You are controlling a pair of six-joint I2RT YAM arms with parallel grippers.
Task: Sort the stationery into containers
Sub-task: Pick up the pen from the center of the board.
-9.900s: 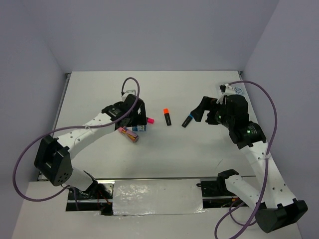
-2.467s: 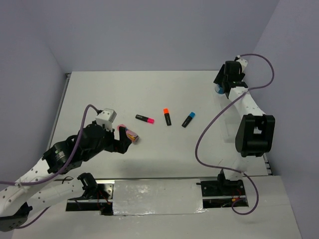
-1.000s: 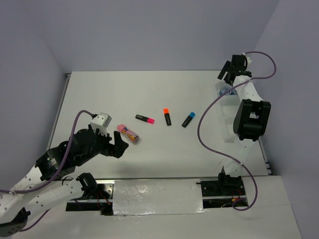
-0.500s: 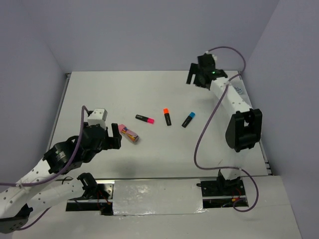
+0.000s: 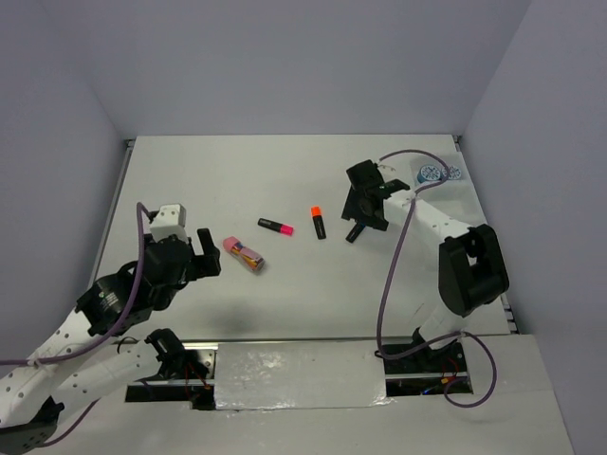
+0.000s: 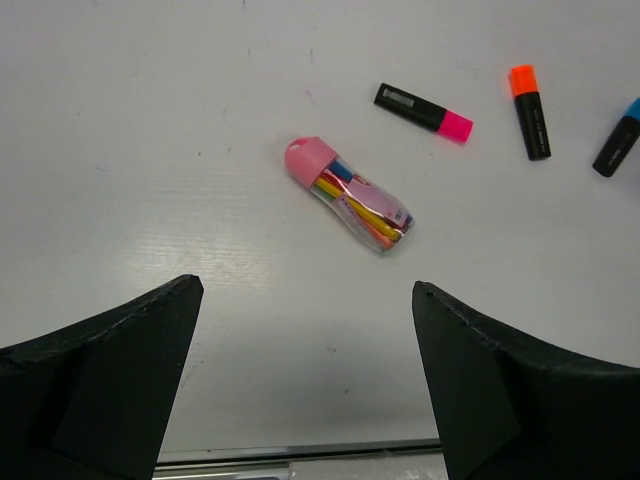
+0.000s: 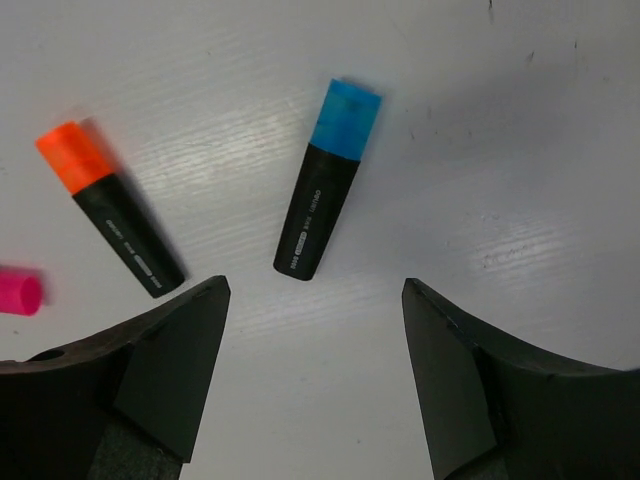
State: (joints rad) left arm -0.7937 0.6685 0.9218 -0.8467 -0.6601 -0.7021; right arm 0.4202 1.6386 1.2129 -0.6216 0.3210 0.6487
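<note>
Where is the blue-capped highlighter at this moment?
The blue-capped highlighter lies on the table right of centre. In the right wrist view it sits just beyond the right gripper's spread fingers, untouched, with the orange-capped highlighter to its left.

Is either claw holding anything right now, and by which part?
Nothing is held. The left claw gapes empty near the pink packet; the right claw hovers open over the blue-capped highlighter.

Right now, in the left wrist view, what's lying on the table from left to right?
pink packet → pink highlighter → orange highlighter → blue highlighter, partly cut off at the right edge.
</note>
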